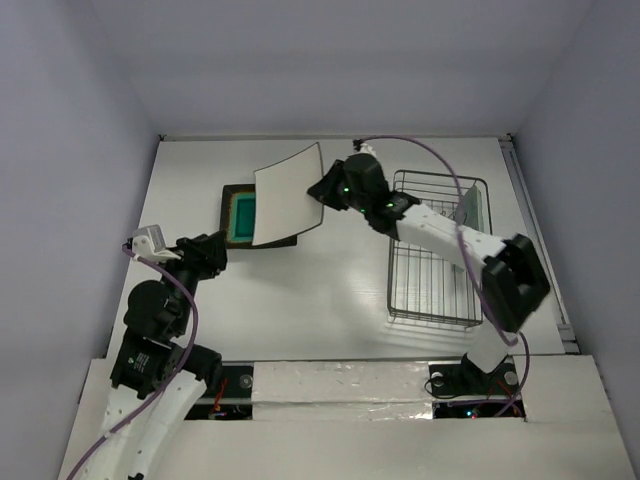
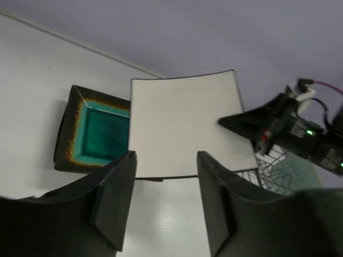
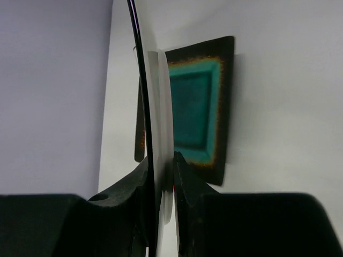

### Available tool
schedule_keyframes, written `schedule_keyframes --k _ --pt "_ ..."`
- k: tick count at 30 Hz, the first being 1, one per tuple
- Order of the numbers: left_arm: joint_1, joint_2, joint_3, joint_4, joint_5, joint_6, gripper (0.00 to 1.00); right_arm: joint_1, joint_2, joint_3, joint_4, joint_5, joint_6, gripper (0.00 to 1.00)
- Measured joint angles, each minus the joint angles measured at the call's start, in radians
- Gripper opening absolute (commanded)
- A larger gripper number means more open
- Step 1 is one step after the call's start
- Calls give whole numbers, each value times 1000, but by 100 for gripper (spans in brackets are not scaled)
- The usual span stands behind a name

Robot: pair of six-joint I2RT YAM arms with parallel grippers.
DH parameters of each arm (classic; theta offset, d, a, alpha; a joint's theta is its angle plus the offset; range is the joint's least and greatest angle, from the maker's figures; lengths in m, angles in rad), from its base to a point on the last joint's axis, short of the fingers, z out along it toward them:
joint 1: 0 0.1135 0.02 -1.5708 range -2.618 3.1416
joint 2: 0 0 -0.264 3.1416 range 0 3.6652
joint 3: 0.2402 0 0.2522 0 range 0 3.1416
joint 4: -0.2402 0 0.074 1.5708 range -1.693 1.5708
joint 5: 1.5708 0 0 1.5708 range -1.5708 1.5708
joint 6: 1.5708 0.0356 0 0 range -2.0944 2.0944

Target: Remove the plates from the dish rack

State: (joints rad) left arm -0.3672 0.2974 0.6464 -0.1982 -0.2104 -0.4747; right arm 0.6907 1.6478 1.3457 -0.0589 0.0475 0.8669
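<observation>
**Step in hand:** placement of the white plate (image 1: 288,195).
- Your right gripper (image 1: 325,192) is clamped on its right edge. The wrist view shows it edge-on between the closed fingers.
- It hangs tilted over the teal plate (image 1: 238,218), which lies flat on the table left of the dish rack (image 1: 432,290).

**Left gripper (image 2: 166,156):** jaws apart, holding nothing, near the teal plate's near corner.

**Still racked:** one pale green plate (image 1: 472,208), upright at the far right end.

**Next move, as judged:** level the white plate, square it to the teal one, lower it, then let go. A tilted release risks a corner strike.

**Not readable:**
- You cannot gauge the gap between the white and teal plates.
- The white plate covers the teal plate's right side.
- You cannot tell whether anything lies under the teal plate.
- The right arm crosses the rack, so you cannot fully count its contents.
</observation>
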Motion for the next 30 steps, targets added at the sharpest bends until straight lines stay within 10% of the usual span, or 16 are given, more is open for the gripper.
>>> schedule_keyframes --k 4,17,30 --pt "0 -60 -19 -4 -1 6 24 52 213 72 161 13 99 0" --pt "0 -57 -27 7 0 2 26 97 510 185 381 21 313 5" --pt "0 -73 -29 7 0 -1 27 96 545 428 177 -30 272 70"
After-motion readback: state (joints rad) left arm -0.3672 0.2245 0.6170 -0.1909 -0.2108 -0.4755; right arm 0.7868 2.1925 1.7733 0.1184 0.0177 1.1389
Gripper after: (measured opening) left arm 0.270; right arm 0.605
